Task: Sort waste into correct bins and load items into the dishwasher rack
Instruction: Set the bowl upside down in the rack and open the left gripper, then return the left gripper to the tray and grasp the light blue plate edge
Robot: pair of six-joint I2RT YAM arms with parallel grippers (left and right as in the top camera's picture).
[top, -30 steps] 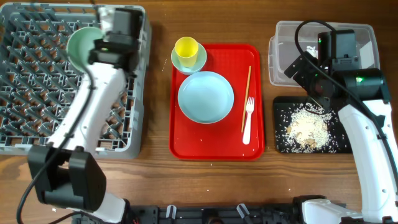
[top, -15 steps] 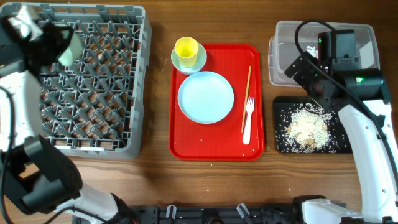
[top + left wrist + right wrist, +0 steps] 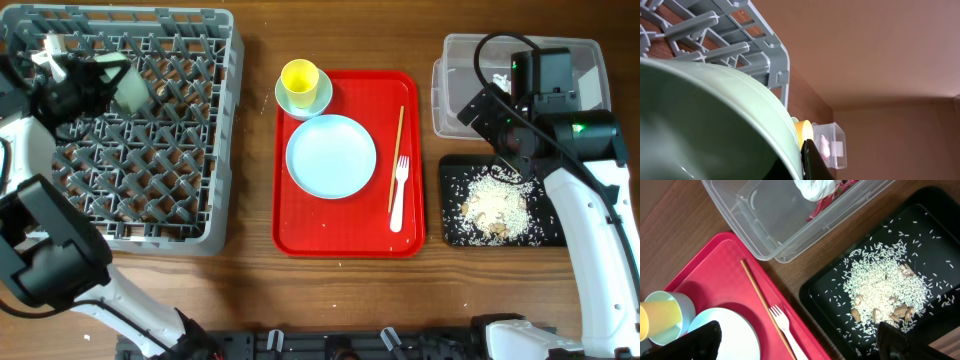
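My left gripper point(image 3: 100, 85) is shut on the rim of a pale green bowl point(image 3: 127, 86), which it holds tipped on edge over the upper middle of the grey dishwasher rack point(image 3: 150, 190). In the left wrist view the bowl point(image 3: 715, 125) fills the lower left, with one black finger point(image 3: 814, 164) against its rim. My right gripper point(image 3: 802, 342) is open and holds nothing, above the upper edge of the black tray point(image 3: 825, 295) of rice point(image 3: 885, 285). The wrapper point(image 3: 822, 190) lies in the clear tub point(image 3: 765, 225).
The red tray point(image 3: 300, 235) between rack and bins carries a yellow cup point(image 3: 299, 77) standing in a second bowl point(image 3: 318, 98), a pale plate point(image 3: 331, 155), a white fork point(image 3: 399, 192) and a chopstick point(image 3: 396, 160). My right arm covers part of the clear tub point(image 3: 455, 100).
My left arm has swung from the rack's upper right to its upper middle, carrying the bowl, which now stands on edge a little lower. The right arm has not moved.
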